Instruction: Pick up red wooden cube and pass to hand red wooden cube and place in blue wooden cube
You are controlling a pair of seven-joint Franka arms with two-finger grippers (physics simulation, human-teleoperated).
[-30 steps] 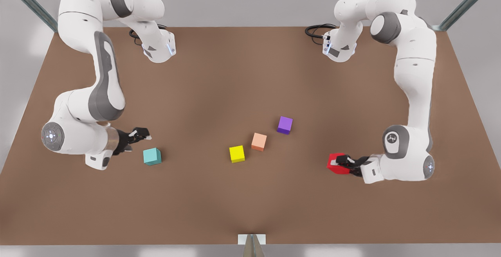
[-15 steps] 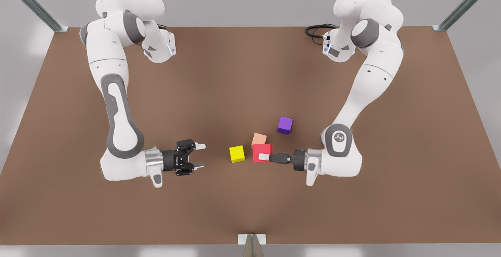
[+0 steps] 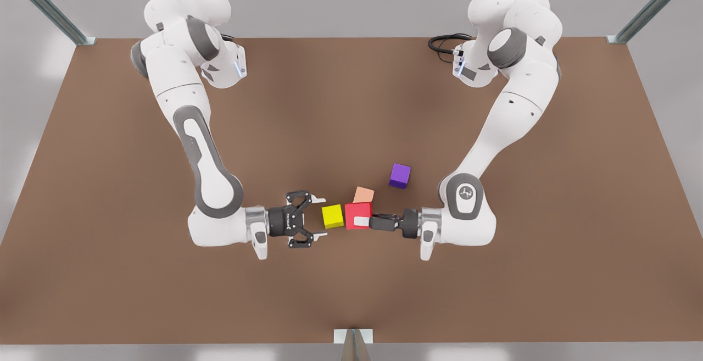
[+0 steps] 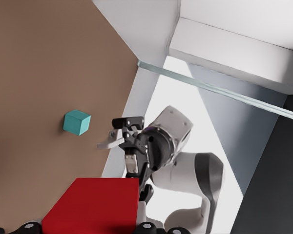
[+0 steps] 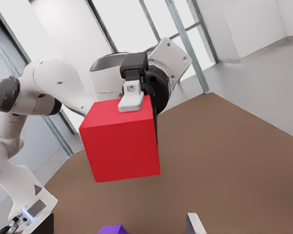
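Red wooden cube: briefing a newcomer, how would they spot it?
At the brown table's middle, two grippers face each other. The open right gripper is empty; the left gripper clamps the small bright red wooden cube, deeper in colour than the loose salmon-orange cube beside it.

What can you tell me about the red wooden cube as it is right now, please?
The red wooden cube is a small, plain, bright red block with matte faces and sharp edges. It is held off the brown table, clamped between the fingers of the left gripper, near the middle of the front view. The open right gripper faces it without touching.
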